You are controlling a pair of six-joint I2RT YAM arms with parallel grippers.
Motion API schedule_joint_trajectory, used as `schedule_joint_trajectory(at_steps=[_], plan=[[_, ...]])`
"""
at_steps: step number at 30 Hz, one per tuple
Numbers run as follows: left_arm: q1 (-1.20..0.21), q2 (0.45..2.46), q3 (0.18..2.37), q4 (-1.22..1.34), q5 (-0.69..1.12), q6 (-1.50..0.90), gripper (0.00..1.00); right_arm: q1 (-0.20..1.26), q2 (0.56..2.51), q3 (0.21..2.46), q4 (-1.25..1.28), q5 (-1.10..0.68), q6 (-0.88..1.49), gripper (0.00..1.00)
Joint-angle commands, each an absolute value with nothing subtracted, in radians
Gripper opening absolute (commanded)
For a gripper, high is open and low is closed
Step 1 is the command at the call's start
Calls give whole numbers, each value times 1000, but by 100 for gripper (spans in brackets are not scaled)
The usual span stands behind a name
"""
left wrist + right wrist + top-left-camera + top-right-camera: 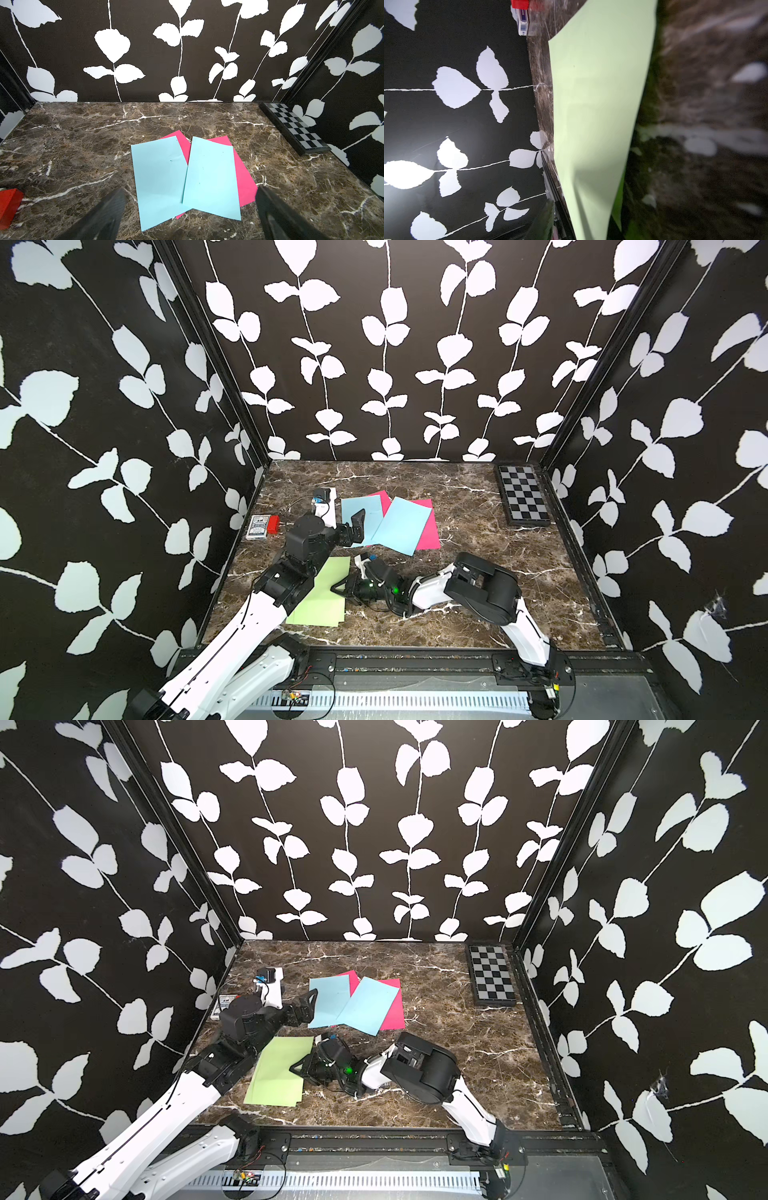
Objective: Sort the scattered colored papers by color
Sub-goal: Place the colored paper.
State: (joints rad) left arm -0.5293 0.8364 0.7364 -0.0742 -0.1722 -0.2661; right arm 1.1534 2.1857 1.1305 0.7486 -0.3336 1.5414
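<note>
My left pincer [190,193] hangs spread wide just short of two overlapping blue papers [401,531], which lie on pink papers [430,536] in the middle of the table [478,510]; my right pincer [338,587] lies low at the edge of the green papers [322,605] nearer the front; whether it pinches them I cannot tell.

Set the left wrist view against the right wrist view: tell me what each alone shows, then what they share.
Left wrist only: light blue papers overlapping pink papers, the checkerboard, and the open left end effector. Right wrist only: a light green paper and the card box. Both: the marble table, the leaf-patterned wall and the red block.
</note>
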Motion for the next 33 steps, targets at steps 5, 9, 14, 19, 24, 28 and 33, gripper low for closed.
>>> schedule_joint_trajectory(at_steps=[5, 9, 14, 19, 24, 28, 33], plan=[[-521, 834, 709, -32, -160, -270, 99, 1173, 2141, 1184, 653, -325, 1680, 34], [-516, 834, 701, -20, -152, -272, 99, 1177, 2139, 1190, 626, -326, 1686, 34], [-513, 833, 702, -17, -146, -270, 99, 1177, 2147, 1215, 595, -328, 1680, 34], [-509, 831, 695, -14, -144, -273, 99, 1177, 2174, 1250, 588, -346, 1681, 34], [-503, 825, 684, -14, -141, -277, 99, 1177, 2187, 1251, 602, -343, 1690, 34], [-501, 818, 681, -12, -138, -278, 99, 1176, 2185, 1236, 607, -339, 1695, 34], [-497, 825, 683, -6, -126, -280, 99, 1175, 2166, 1235, 550, -349, 1681, 34]])
